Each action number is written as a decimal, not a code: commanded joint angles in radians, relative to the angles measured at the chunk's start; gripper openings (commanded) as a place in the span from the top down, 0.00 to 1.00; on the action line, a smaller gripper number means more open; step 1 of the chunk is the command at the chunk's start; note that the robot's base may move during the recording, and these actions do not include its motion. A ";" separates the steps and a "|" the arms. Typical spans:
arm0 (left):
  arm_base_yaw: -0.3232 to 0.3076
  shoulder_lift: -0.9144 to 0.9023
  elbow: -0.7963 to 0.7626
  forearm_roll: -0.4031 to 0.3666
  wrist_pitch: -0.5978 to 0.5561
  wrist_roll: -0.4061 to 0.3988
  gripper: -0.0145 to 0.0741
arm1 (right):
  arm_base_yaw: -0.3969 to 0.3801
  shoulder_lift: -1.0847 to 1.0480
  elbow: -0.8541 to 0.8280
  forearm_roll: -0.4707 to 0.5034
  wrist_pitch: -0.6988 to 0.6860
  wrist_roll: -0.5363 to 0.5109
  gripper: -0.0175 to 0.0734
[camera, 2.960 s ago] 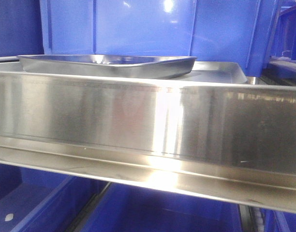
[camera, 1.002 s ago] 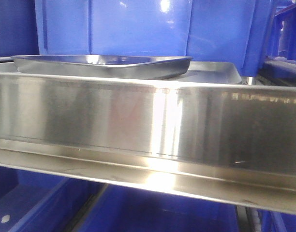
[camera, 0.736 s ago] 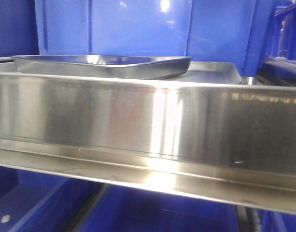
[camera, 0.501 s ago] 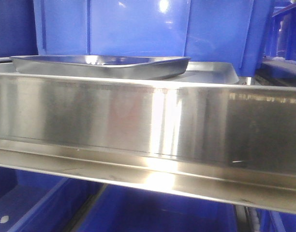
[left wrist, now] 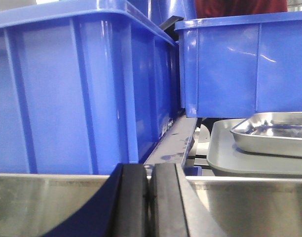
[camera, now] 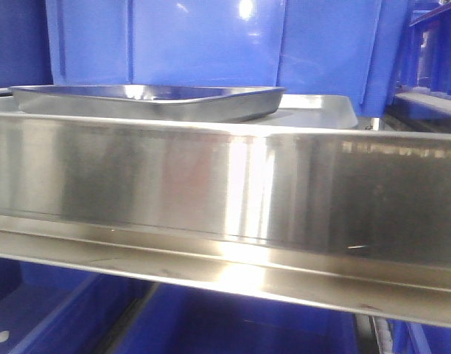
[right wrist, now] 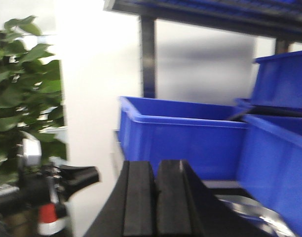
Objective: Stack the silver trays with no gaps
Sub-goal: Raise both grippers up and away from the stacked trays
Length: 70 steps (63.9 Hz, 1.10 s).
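Left gripper [left wrist: 149, 200]: jaws pressed together, empty, low in front of shelf rail [left wrist: 52, 202]. Blue bin [left wrist: 77, 84] ahead-left of it.

Upper silver tray [left wrist: 277, 131]: ahead-right of left gripper, resting skewed on lower silver tray [left wrist: 225, 155], not nested; long axis across view.

Right gripper [right wrist: 155, 197]: jaws clenched, empty; trays barely visible lower right. Left arm judged nearer.

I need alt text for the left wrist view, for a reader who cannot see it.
A shiny silver tray rests on a larger flat grey tray at the right, behind a steel rail. Two deep blue bins stand behind on the shelf. The left gripper, shut and empty, shows at the bottom edge.
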 commanded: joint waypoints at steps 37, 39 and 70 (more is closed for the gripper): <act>-0.004 -0.005 -0.001 -0.006 -0.008 0.001 0.83 | -0.304 -0.583 0.491 -0.005 0.176 -0.008 0.89; -0.004 -0.005 -0.001 -0.006 -0.008 0.001 0.83 | -0.317 -0.583 0.511 -0.005 0.167 -0.008 0.89; -0.004 -0.005 -0.001 -0.006 -0.008 0.001 0.83 | -0.357 -0.583 0.549 -0.008 0.235 -0.008 0.89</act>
